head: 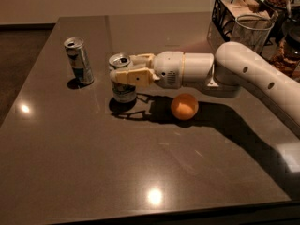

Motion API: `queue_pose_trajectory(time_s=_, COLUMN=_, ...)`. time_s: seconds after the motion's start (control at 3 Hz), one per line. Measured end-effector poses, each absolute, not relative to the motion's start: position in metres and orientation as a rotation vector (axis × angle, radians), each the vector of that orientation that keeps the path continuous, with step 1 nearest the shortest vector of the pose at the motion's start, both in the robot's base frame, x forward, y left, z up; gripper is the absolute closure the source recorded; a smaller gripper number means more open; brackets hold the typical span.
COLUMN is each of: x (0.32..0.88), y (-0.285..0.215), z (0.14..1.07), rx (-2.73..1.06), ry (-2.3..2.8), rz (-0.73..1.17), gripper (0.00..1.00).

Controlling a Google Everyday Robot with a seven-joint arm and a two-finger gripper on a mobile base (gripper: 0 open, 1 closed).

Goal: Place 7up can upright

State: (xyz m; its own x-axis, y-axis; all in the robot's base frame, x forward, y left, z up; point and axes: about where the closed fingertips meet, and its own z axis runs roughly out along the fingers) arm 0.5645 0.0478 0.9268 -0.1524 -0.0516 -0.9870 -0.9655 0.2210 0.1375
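The 7up can (123,93), silver-white with green bands and a silver top, stands upright on the dark table (140,172), left of centre. My gripper (123,68) reaches in from the right and is opening around the can's upper half, one cream finger in front of it and one behind. The can's base rests on the table surface.
A slimmer silver-and-teal can (79,61) stands upright a little to the left of the 7up can. An orange (184,106) lies just right of the can, under my arm. A wire basket (220,18) and a glass jar (251,32) stand at the back right.
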Motion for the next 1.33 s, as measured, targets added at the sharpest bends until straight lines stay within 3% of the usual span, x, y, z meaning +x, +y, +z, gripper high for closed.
queue_pose_trajectory(time_s=0.67, x=0.562, y=0.0538, z=0.9278, rx=-1.036, ry=1.462, rz=1.122, gripper=0.05)
queue_pose_trajectory(time_s=1.33, x=0.5613, y=0.0555, z=0.9282, rx=-1.039, ry=1.46, rz=1.123, gripper=0.0)
